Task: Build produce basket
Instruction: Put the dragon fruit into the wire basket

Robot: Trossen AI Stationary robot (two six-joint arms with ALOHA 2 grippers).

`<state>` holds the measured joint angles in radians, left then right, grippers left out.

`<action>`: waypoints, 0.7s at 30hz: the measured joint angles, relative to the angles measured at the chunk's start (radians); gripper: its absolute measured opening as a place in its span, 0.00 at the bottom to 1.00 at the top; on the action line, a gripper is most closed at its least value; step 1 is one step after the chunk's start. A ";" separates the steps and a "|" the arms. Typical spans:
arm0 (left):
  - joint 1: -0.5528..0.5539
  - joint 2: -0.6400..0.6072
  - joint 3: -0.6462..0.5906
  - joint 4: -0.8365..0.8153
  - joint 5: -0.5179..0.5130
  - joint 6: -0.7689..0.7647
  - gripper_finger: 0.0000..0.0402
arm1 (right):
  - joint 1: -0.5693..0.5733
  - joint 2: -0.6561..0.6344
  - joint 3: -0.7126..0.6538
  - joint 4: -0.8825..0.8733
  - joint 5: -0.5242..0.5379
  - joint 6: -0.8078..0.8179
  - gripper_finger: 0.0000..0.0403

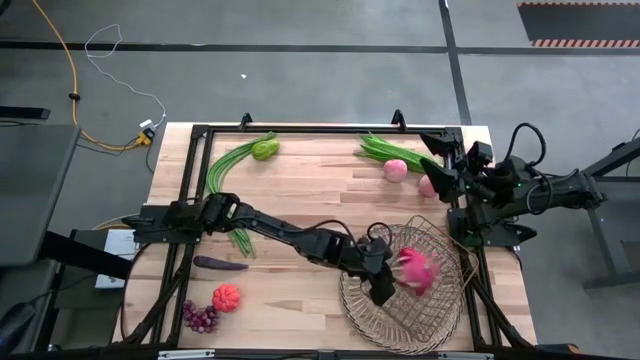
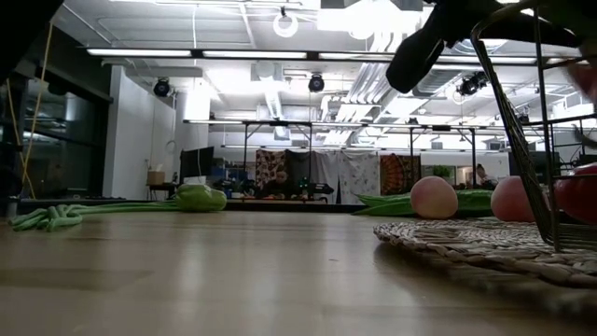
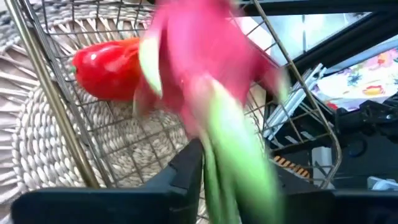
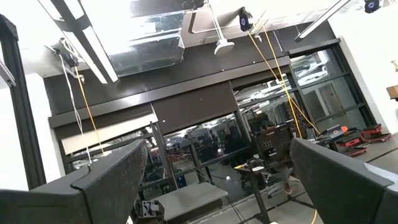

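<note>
**Dragon fruit going into the basket**

Pink dragon fruit (image 3: 199, 81) fills my left wrist view, its green leaf tips trailing down between my fingers. My left gripper (image 1: 385, 283) is letting go of it and hangs over the wire basket (image 1: 440, 320) at the counter's (image 1: 300, 190) near right corner. A red pepper (image 3: 109, 65) already lies on the basket's woven floor.

I judge this to be the placing step. Next I should let the fruit drop into the basket, then draw my left gripper away.

My right gripper (image 4: 217, 180) waits off the counter's far right edge, pointing slightly above level, its fingers spread wide.

Still out on the counter: peaches (image 1: 395, 170), green beans (image 1: 228, 160), a green pepper (image 1: 265, 149), an eggplant (image 1: 220, 264), a pumpkin (image 1: 226, 297) and grapes (image 1: 200, 317).
</note>
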<state>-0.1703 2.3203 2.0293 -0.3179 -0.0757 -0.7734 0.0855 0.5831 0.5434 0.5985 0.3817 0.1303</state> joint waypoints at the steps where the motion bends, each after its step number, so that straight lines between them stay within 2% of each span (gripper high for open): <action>1: 0.000 0.000 0.000 0.001 0.000 0.000 0.20 | 0.000 0.000 0.000 0.000 0.000 0.000 0.96; 10: 0.009 0.000 0.000 0.000 0.053 0.024 0.37 | 0.000 0.000 0.000 -0.004 0.000 0.000 0.96; 16: 0.059 -0.019 0.000 0.005 0.212 0.049 0.45 | 0.000 0.000 0.000 -0.004 -0.001 0.000 0.96; 21: 0.120 -0.062 -0.001 -0.019 0.351 0.115 0.47 | 0.000 0.000 0.000 -0.004 0.000 0.005 0.96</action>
<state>-0.0503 2.2588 2.0281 -0.3373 0.2753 -0.6581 0.0853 0.5831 0.5434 0.5949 0.3817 0.1354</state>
